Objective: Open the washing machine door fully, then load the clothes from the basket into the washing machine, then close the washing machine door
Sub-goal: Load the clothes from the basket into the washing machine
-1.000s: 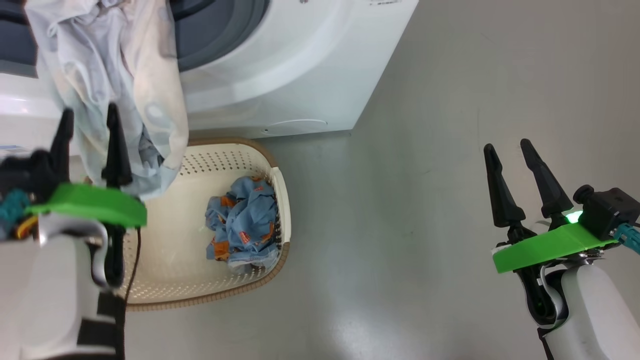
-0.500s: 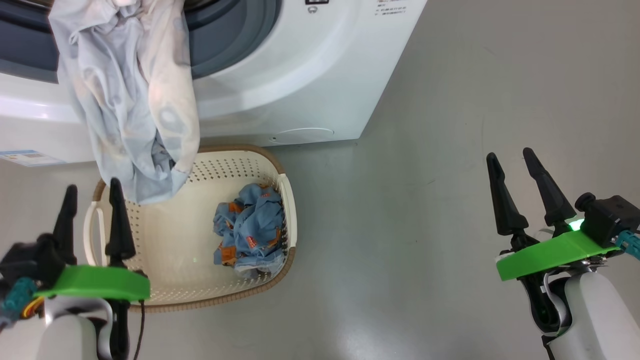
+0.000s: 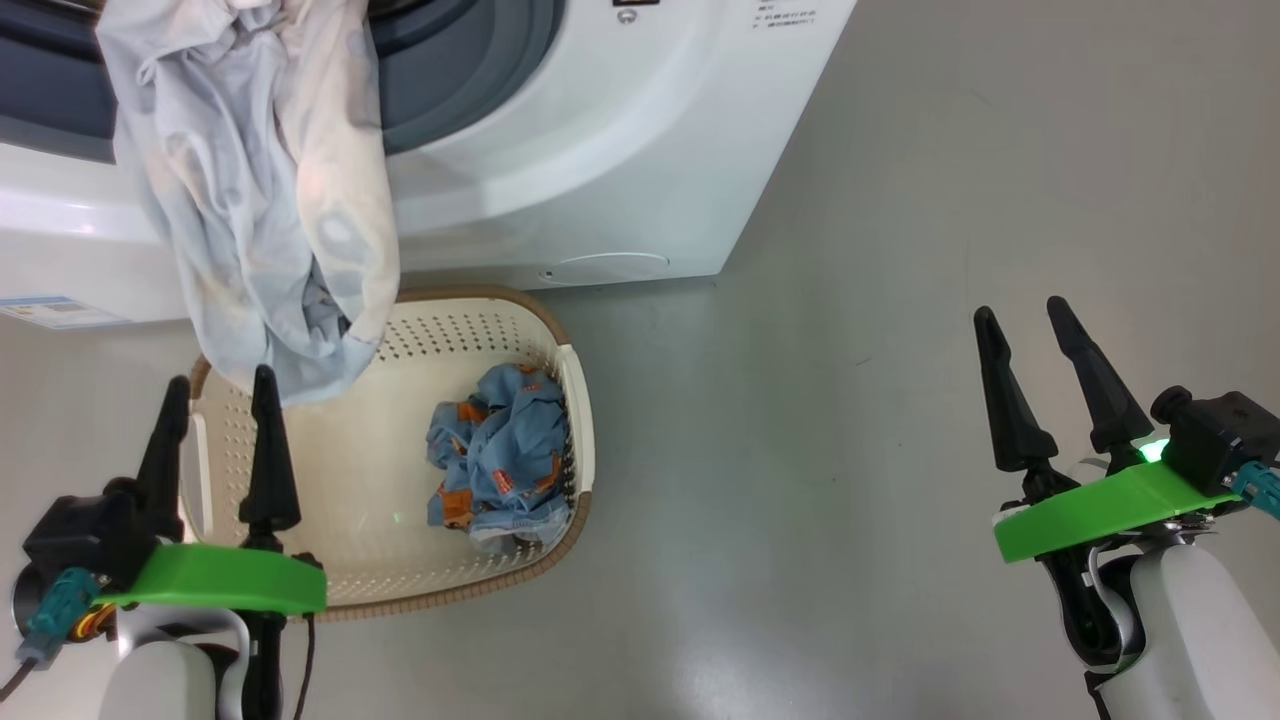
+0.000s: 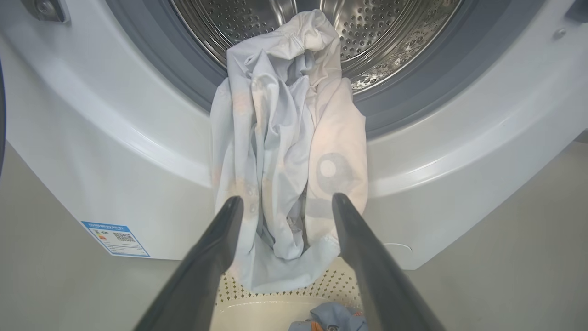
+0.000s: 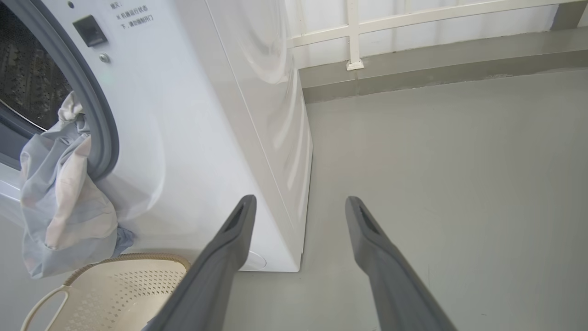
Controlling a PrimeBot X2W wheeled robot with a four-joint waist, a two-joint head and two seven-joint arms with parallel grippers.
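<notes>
Head view looked down on the washing machine (image 3: 620, 150), whose round mouth stood open at the top of the scene. A pale garment (image 3: 260, 200), bluish white, spilled out over the grey rubber seal (image 4: 413, 92) and hung down the white front. Its lower end dangled above the back edge of the basket (image 3: 575, 440). The basket sat on the grey floor (image 3: 850, 450) right at the foot of the machine. A crumpled denim-blue garment (image 3: 500, 460) with orange patches lay inside it, toward its right side.

The left gripper (image 3: 220, 380) hovered over the near left part of the basket, just below the hanging cloth. Its two dark fingers (image 4: 211, 257) were spread wide apart with nothing between them. In the left wrist view they framed the lower half of the pale garment, and I could not tell whether they brushed it. The top of that garment lay just inside the steel drum (image 4: 367, 27). A small blue label (image 4: 115, 238) was stuck low on the machine's front, left of the cloth.

The right gripper (image 3: 1021, 310) hung well off to the right over bare floor, far from both machine and basket. Its fingers were equally wide apart and empty. Its wrist view took in the machine's right corner and the pale garment drooping from the mouth.
</notes>
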